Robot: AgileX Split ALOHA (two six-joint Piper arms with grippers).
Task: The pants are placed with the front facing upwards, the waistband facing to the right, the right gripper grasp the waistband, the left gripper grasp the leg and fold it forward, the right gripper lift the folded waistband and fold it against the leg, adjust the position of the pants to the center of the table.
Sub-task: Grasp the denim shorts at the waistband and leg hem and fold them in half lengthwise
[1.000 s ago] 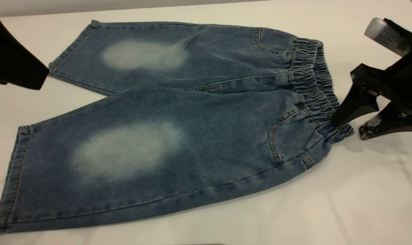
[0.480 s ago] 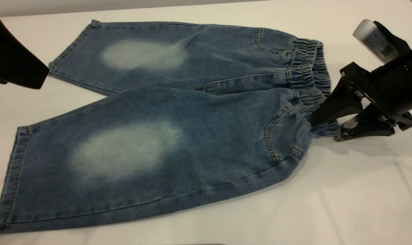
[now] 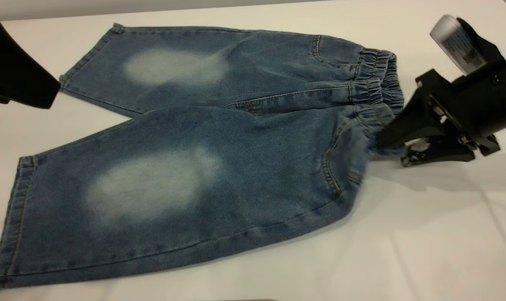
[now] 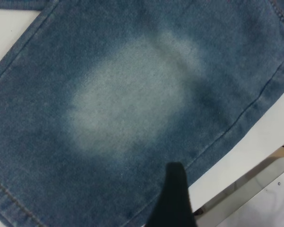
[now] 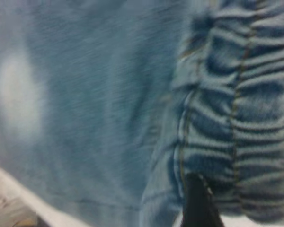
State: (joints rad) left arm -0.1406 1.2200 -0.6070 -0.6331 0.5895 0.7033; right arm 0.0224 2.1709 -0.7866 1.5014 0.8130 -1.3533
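The waistband [image 3: 376,90] of the pants [image 3: 186,167] (flat on the bench [image 3: 424,234]) is pinched by the right tool [image 3: 388,150], w/ the left tool's [image 3: 19,79] grip not clear.

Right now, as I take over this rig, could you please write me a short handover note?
Right pincer: shut on the waistband at its near corner, the fabric bunched and lifted there.
Left pincer: beside the far leg's hem, holding nothing; I cannot tell whether it is open.
The pants lie front up on the table, waistband to the right, legs spread flat.
Done: waistband grasp.
Left: leg grasp, forward fold, folding waistband onto leg, centring.
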